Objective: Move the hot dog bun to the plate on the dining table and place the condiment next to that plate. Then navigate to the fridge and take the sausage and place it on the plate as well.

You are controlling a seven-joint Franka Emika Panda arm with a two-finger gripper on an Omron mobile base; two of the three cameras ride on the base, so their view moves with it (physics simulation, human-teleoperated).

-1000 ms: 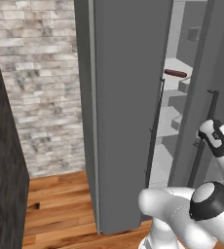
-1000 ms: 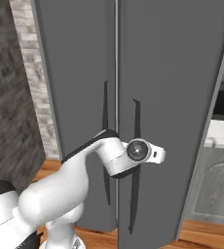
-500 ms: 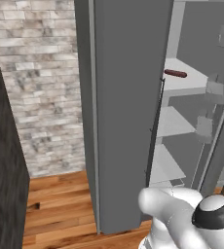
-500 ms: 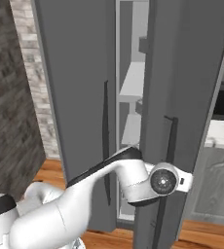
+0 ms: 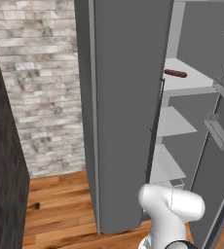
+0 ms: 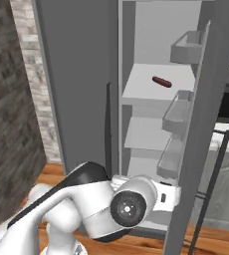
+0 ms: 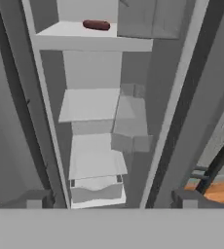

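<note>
Though door ajar — sausage [image 7: 96,25] lengthwise across shelf [image 7: 65,31]

Fridge [image 6: 81,74] door open; sausage [image 6: 162,81] lying flat on upper pale shelf inside.

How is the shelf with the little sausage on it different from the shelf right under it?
The upper shelf carries the sausage; the lower shelf is bare. In the right base view the upper shelf looks wider than the lower shelf. Both are flat, pale grey, and sit inside the open fridge.
</note>
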